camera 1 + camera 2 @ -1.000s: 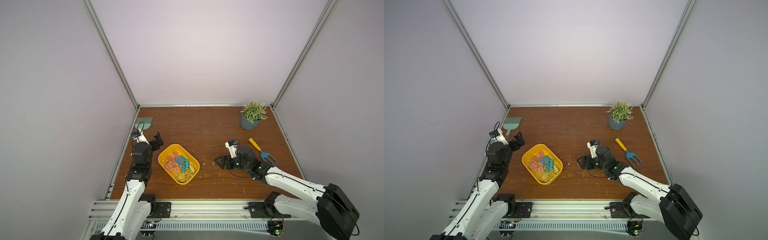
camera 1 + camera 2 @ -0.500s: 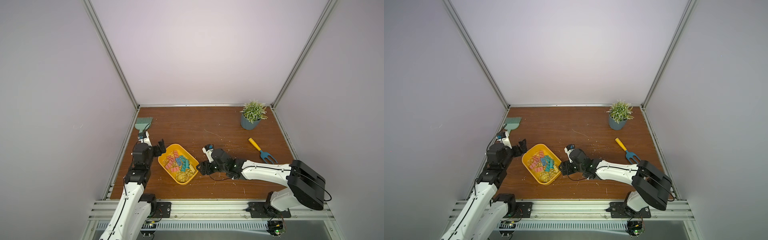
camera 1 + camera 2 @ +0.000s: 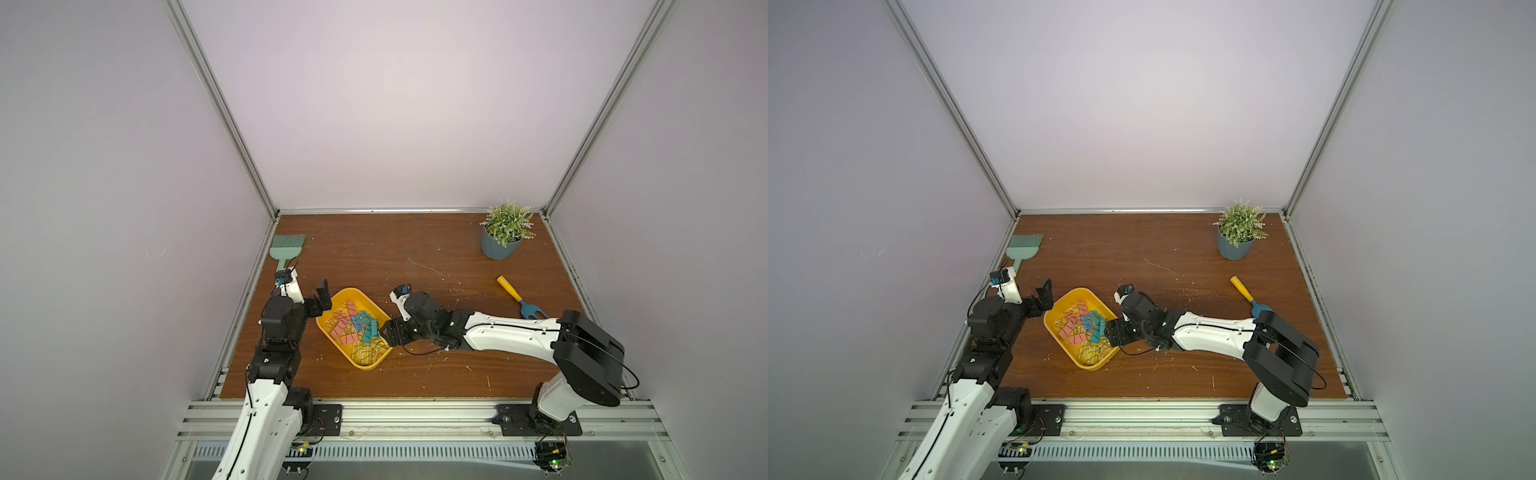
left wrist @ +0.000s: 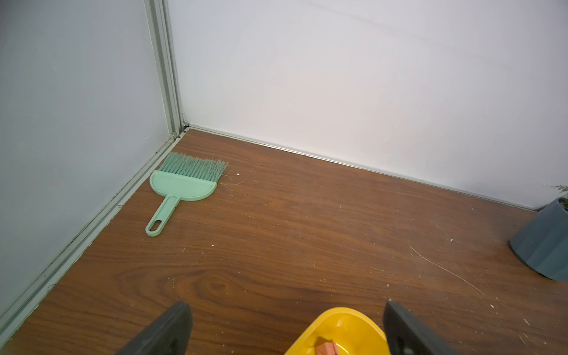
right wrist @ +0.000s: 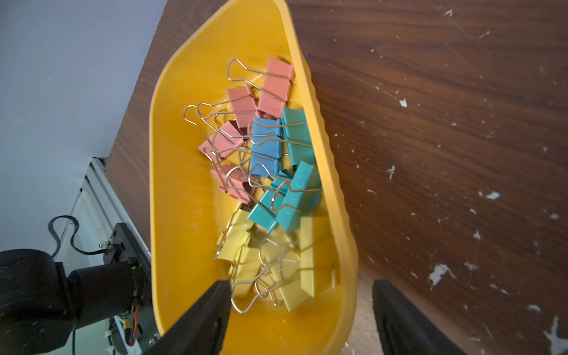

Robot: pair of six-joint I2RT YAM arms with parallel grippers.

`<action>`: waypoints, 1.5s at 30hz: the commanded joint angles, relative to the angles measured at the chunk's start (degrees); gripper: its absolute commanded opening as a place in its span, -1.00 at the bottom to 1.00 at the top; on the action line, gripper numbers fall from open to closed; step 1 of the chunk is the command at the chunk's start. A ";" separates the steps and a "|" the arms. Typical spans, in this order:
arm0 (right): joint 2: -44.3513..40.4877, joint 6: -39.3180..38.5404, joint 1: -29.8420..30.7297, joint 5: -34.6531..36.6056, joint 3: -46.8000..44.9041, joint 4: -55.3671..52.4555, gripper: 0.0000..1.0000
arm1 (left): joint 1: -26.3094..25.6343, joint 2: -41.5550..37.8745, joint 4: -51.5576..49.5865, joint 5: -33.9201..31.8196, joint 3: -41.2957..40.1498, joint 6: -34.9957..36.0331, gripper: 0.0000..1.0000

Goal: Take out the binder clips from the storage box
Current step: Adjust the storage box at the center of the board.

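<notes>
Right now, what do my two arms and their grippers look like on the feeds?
Both match: smooth white shell links, seen on the left arm and right arm, joined by bulky black joint housings. Each wrist carries a small white camera block with a blue part. The left gripper and right gripper have plain dark tapered fingers. A thin black cable loops beside the right wrist.

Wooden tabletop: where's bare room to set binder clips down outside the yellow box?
Free: the tabletop between the green plastic brush and the blue-grey potted plant, behind the yellow plastic storage box; also the front strip along the rail. Crowded: beside the box, where the left pincer and right pincer stand open.
</notes>
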 commanded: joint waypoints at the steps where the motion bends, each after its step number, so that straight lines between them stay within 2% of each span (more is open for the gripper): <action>1: 1.10 -1.55 0.25 0.99 3.08 -3.57 0.56 | 0.61 1.93 -0.75 -2.58 2.11 -1.07 0.99; 6: 1.88 -2.47 0.27 6.75 4.60 -8.44 0.57 | 0.62 4.34 -1.70 -3.59 3.08 -1.26 1.00; 10: -0.02 -3.43 0.27 6.91 4.07 -8.54 0.58 | 0.61 4.72 0.35 -2.30 1.85 -1.53 1.00; 15: -2.25 -3.83 0.18 9.74 1.78 -8.71 0.54 | 0.62 7.80 0.72 3.52 2.96 -1.81 0.99; 23: 2.14 -6.03 0.07 14.11 6.02 -14.45 0.46 | 0.58 15.83 -3.77 3.01 7.19 -6.49 1.00; 31: 6.04 -8.01 -1.11 24.91 11.34 -21.20 0.44 | 0.59 21.24 -3.66 4.44 6.96 -12.15 0.99; 37: 7.12 -11.07 -4.09 27.80 13.65 -22.24 0.44 | 0.58 24.43 -0.56 8.72 5.87 -14.49 1.00; 45: 7.39 -17.69 -10.91 28.32 14.54 -20.87 0.45 | -0.94 30.05 4.66 18.46 4.72 -17.31 1.00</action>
